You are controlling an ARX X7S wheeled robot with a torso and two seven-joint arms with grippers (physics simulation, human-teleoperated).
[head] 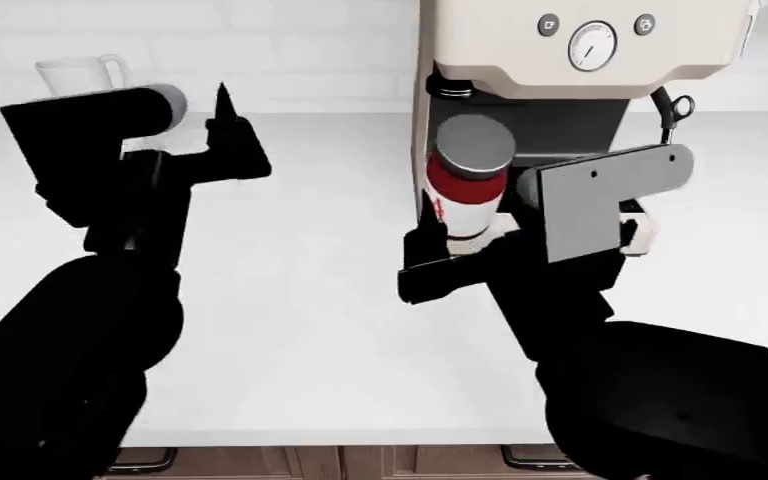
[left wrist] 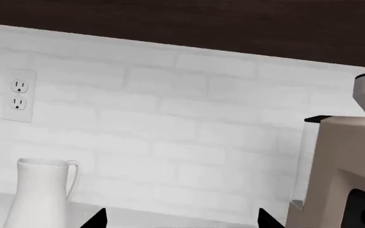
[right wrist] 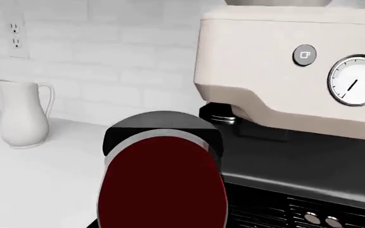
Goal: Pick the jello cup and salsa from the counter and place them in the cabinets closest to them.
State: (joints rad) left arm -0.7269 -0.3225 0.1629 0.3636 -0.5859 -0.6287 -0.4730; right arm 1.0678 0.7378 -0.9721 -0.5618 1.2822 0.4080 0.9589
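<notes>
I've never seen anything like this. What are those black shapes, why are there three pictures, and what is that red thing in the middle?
These are computer-drawn pictures of a two-armed robot at a kitchen counter. The black shapes are its arms.

One picture looks down from its head. The other two come from small cameras near each gripper, the robot's version of a hand.

The red thing is a salsa jar with a grey lid. The right gripper is closed around it, just in front of a cream coffee machine. The right wrist camera sees the jar very close, so it fills much of that picture.

The left gripper holds nothing; its fingers look spread. A white jug stands by the tiled wall.
</notes>
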